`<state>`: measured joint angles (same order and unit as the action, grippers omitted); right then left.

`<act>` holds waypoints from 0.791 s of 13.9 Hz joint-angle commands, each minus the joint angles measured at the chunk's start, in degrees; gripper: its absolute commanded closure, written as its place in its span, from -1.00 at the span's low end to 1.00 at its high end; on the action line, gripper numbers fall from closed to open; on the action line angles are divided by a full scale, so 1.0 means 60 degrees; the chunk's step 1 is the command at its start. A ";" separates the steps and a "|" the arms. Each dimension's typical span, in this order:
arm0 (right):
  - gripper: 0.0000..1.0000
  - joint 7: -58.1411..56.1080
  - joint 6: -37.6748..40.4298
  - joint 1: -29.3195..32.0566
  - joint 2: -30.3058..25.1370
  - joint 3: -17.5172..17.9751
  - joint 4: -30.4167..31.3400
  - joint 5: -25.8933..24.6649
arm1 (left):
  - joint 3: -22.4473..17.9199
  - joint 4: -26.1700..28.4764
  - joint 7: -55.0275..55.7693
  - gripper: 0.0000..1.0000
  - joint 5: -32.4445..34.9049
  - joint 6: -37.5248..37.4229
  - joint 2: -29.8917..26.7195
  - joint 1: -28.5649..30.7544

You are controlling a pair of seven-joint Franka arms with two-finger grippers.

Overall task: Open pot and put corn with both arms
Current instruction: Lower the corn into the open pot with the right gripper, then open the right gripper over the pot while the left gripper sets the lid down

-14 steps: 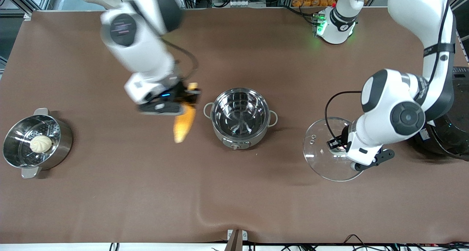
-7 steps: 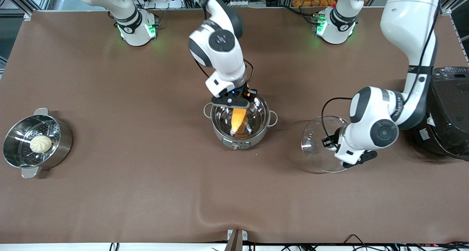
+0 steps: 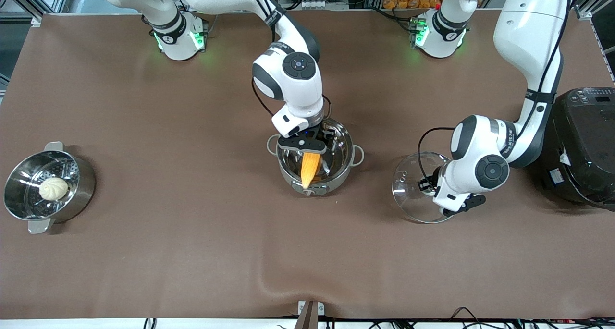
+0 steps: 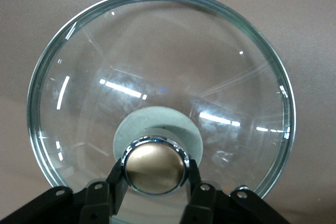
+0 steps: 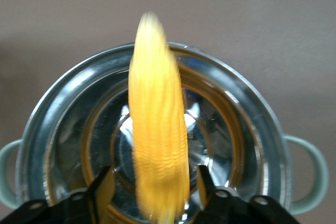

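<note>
The steel pot [image 3: 345, 141] stands open at mid table; it also shows in the right wrist view [image 5: 252, 108]. My right gripper [image 3: 302, 145] hangs over the pot with its fingers [image 5: 105, 184] spread. The yellow-orange corn [image 3: 309, 168] is between them, clear of both pads and blurred, tip pointing toward the front camera over the pot's rim; it also shows in the right wrist view [image 5: 157, 129]. My left gripper [image 3: 435, 188] is shut on the copper knob [image 4: 154, 167] of the glass lid [image 3: 411, 194], held beside the pot toward the left arm's end.
A steel steamer pot [image 3: 19, 170] with a white bun [image 3: 53, 188] stands at the right arm's end. A large black cooker [image 3: 584, 146] stands at the left arm's end, close to the left arm's elbow.
My right gripper carried the corn from beside the pot to over it, then its fingers spread and the corn slid down. My left gripper moved the lid slightly toward the pot.
</note>
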<state>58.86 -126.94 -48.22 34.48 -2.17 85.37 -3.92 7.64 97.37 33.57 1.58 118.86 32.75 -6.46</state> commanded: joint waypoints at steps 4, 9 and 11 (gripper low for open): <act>-1.00 -0.1990 0.2180 0.1425 -0.1465 0.0055 -0.0049 -0.0110 | 0.0045 0.0076 -0.0160 -1.00 -0.0072 0.0010 0.0005 0.0008; -1.00 -0.4195 0.3400 0.3843 -0.2609 0.0040 -0.0063 0.0783 | 0.0045 0.0061 -0.0116 -1.00 -0.0058 -0.0752 -0.0798 0.0037; -1.00 -0.5541 0.4014 0.4692 -0.2947 0.0040 -0.0107 0.0814 | 0.0045 0.0032 -0.0175 -1.00 -0.0043 -0.1015 -0.1544 0.0037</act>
<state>31.22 -105.49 -24.27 19.62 -3.20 83.27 -0.29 7.91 96.49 33.55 1.58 115.52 29.64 -6.44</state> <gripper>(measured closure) 0.000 0.000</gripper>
